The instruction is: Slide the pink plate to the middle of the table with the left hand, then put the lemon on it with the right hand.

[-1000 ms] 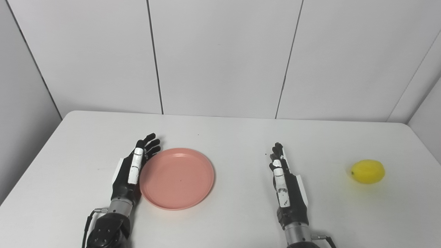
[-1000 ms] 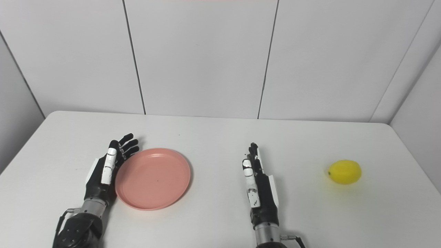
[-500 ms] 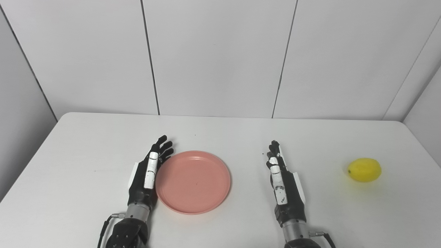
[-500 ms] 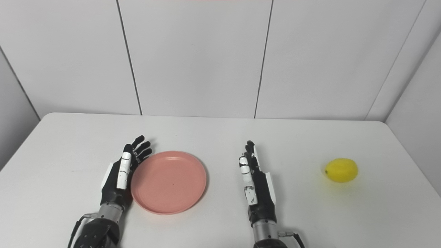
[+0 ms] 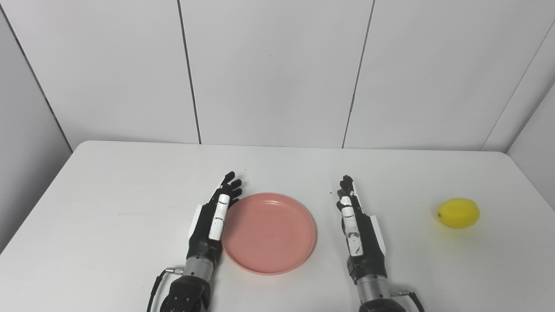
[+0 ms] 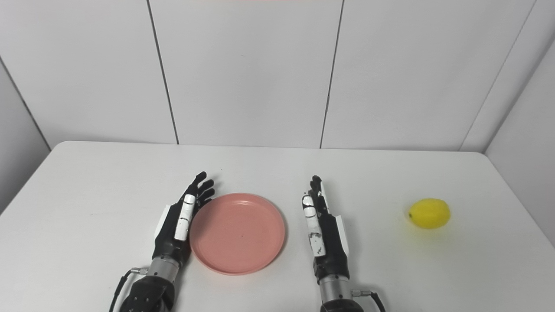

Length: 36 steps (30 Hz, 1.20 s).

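Lying against the left hand (image 5: pixel 212 223), the pink plate (image 5: pixel 271 233) sits mid-table.

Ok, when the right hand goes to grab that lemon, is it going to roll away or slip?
The lemon is rounded and lies loose on the bare table, so a nudge would probably roll it. Its skin looks smooth, perhaps slippery. The open right hand is apart from it.

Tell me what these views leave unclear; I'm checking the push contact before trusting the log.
- Contact between left hand and pink plate: both eye views look from above, so the hand's own edge hides the palm side.
- Right hand seen edge-on: its palm is hidden.
- Both forearms: cut off by the bottom edge.
- Far side of lemon: self-hidden.
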Available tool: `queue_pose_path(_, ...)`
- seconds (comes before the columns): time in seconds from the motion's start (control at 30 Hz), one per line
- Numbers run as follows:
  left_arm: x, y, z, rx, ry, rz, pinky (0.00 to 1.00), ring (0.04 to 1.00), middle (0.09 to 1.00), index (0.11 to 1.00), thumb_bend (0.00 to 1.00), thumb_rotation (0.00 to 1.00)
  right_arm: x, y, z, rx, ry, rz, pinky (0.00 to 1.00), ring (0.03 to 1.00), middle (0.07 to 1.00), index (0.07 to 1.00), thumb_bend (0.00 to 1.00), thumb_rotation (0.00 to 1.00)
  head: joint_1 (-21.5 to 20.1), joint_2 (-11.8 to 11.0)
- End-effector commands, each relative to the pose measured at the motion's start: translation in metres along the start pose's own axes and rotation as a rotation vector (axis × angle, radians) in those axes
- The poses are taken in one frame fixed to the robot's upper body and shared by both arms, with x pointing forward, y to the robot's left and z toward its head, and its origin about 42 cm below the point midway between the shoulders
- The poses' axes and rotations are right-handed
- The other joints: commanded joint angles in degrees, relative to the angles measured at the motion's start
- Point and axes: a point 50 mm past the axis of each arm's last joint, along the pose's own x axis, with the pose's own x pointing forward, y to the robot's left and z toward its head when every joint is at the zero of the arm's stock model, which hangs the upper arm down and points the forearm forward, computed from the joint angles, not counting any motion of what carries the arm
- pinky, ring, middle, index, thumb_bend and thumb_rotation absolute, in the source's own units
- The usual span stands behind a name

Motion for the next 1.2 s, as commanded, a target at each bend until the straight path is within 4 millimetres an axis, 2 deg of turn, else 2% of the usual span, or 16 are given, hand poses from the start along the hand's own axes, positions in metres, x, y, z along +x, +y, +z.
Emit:
queue_pose_path(0.0,-0.002,-0.023,-0.004,-0.032,0.014,-0.041,0.87,0.885,0.893,0.898,0.66,1.00,0.005,0.002,0.014,0.004,-0.051,0.005,1.00,1.000,1.000,0.996,0.77,1.00,-0.15,-0.04)
queue_pose_path(0.33,0.001,-0.038,-0.006,-0.070,-0.001,-0.071,0.92,0.911,0.920,0.925,0.65,1.00,0.005,0.001,0.013,0.013,-0.043,-0.004,1.00,1.000,1.000,0.996,0.77,1.00,-0.74,-0.41)
queue_pose_path(0.67,0.000,-0.038,-0.007,-0.087,-0.018,-0.020,0.91,0.917,0.921,0.930,0.63,1.00,0.005,0.000,0.014,0.007,-0.045,-0.010,1.00,1.000,0.999,0.993,0.77,1.00,-1.26,0.00)
queue_pose_path(1.03,-0.006,-0.016,-0.010,-0.108,0.002,-0.020,0.96,0.952,0.955,0.959,0.64,1.00,0.010,-0.022,0.030,-0.058,-0.108,-0.077,1.00,1.000,0.991,0.987,0.75,1.00,-2.27,0.47)
queue_pose_path(1.17,-0.008,-0.004,-0.010,-0.102,-0.013,-0.013,0.97,0.961,0.963,0.966,0.65,1.00,0.014,-0.041,0.044,-0.112,-0.159,-0.134,1.00,1.000,0.986,0.981,0.75,1.00,-4.01,0.52)
